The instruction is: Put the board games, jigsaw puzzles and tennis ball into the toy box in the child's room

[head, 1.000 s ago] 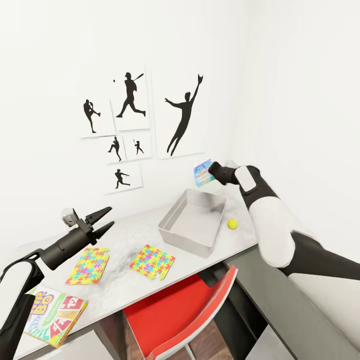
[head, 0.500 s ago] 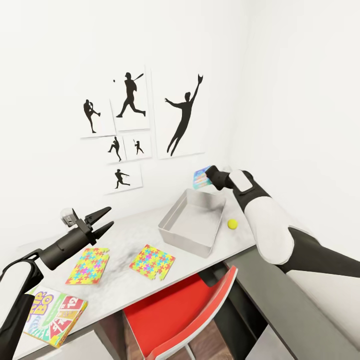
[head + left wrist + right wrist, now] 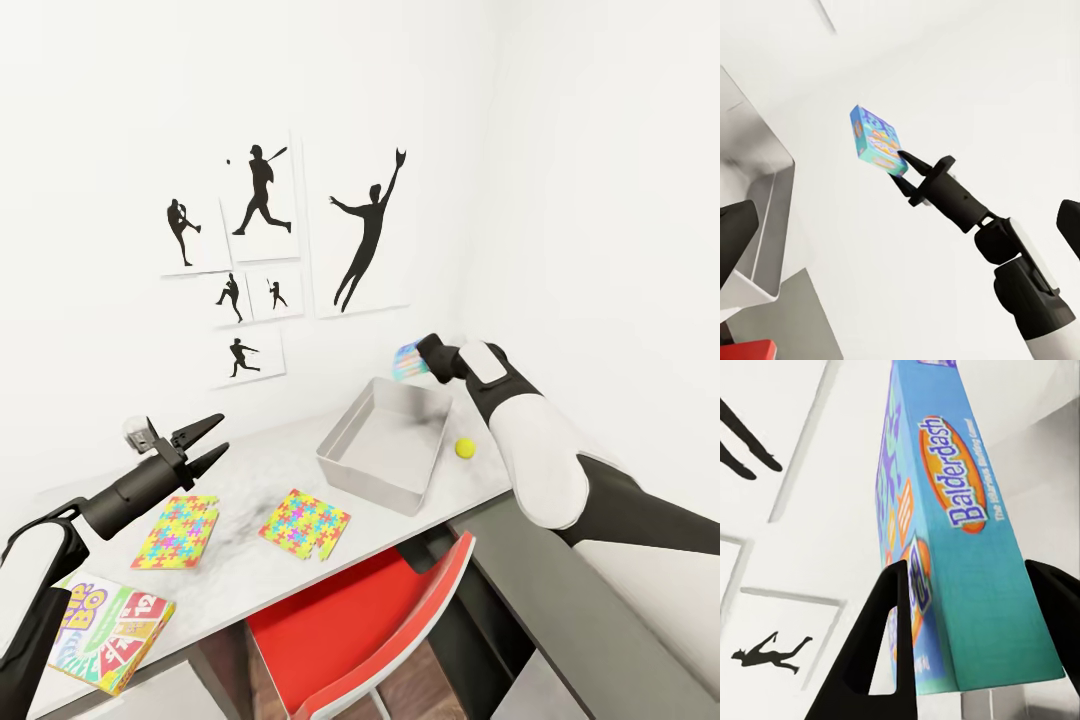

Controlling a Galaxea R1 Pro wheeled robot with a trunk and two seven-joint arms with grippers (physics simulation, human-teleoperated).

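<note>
The right tool [image 3: 422,357] is clamped on the small blue "Balderdash" board game box [image 3: 408,359], held in the air just past the far rim of the shallow light-grey open toy box [image 3: 385,470], at its 12 o'clock. The left tool [image 3: 208,442] hangs empty with fingers spread above the light-grey desk [image 3: 245,565], near two flat multicoloured jigsaw puzzle squares [image 3: 304,523]. A small yellow-green tennis ball [image 3: 464,448] lies at the bin's 3 o'clock.

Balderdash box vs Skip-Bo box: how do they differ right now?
The Balderdash box is blue; the Skip-Bo box is yellow-green with red.
The Balderdash box is clamped in the right gripper and held in the air above the toy box's far rim; the Skip-Bo box lies flat on the table at its near left corner, untouched.
The Balderdash box looks smaller.
Both are printed board games still outside the toy box.
</note>
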